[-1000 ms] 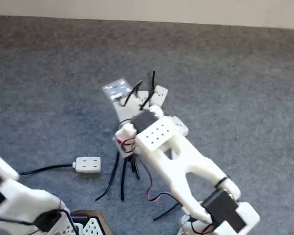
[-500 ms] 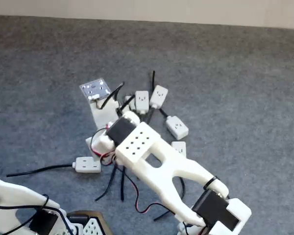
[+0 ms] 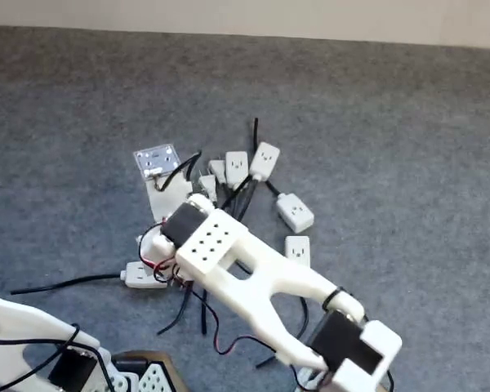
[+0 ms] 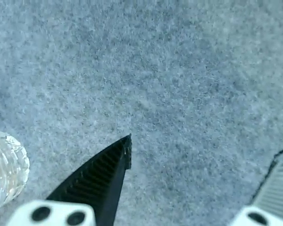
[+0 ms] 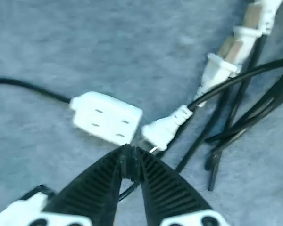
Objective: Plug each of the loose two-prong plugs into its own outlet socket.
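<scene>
Right gripper (image 5: 130, 153): its black fingers are pressed together with nothing visible between them, and the tips hang just beside the near edge of the lone outlet socket (image 5: 106, 117). This white block serves as our landmark. A black cable (image 5: 28, 87) leaves its far end.

A white two-prong plug (image 5: 162, 129) lies just beside the lone outlet socket on its slotted side. The plug is unplugged, and its prongs point toward the gripper tips. Beyond this plug, farther from the lone outlet socket, we see two further plugs (image 5: 221, 66) in line and a loose bundle of black cords (image 5: 236, 122).

In the high view, the right arm (image 3: 253, 273) reaches across the grey table (image 3: 408, 122), and its wrist sits above the lone outlet socket. A cluster of outlet sockets (image 3: 264, 159) lies well apart from it, to its right and farther from the arm bases.

Left gripper (image 4: 205, 146): its fingers are spread wide and hold nothing, with bare table beneath. A clear bottle (image 4: 4, 165) stands at the edge of its wrist view. We cannot place either relative to the lone outlet socket. The left arm (image 3: 24, 339) sits nearer the bases than that socket, to its left.
</scene>
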Tool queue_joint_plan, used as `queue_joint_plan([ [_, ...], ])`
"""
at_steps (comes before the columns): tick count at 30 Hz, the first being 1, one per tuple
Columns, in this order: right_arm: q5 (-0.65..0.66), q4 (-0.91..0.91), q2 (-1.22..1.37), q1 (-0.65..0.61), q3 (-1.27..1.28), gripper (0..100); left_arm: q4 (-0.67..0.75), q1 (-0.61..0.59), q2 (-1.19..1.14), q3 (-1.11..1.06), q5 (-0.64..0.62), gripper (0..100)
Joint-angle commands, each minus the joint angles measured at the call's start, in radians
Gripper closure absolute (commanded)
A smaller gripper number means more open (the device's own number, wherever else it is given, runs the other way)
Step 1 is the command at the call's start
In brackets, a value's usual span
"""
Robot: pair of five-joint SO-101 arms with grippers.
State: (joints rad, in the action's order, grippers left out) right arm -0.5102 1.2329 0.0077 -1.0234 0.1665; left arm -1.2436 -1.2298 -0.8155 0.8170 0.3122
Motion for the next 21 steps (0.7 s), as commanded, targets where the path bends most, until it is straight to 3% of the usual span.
queue_joint_plan([
  [1,0.25,-0.019,0.028,0.14,0.01,99.3,-0.005,-0.008,0.005,0.039,0.008,57],
  [5,0.519,-0.045,0.073,0.206,-0.004,97.5,-0.005,-0.004,0.007,0.042,0.008,57],
  [7,0.73,-0.05,0.096,0.208,-0.031,92.3,-0.011,-0.001,0.007,0.042,0.008,57],
  [12,1.051,-0.012,0.145,0.206,-0.053,82.0,-0.005,-0.008,0.007,0.041,0.008,57],
  [19,1.338,-0.094,0.145,0.193,-0.054,81.3,-0.005,-0.008,0.005,0.042,0.058,57],
  [21,1.366,-0.051,0.147,0.18,-0.071,81.3,-0.005,-0.008,0.005,0.039,0.083,57],
])
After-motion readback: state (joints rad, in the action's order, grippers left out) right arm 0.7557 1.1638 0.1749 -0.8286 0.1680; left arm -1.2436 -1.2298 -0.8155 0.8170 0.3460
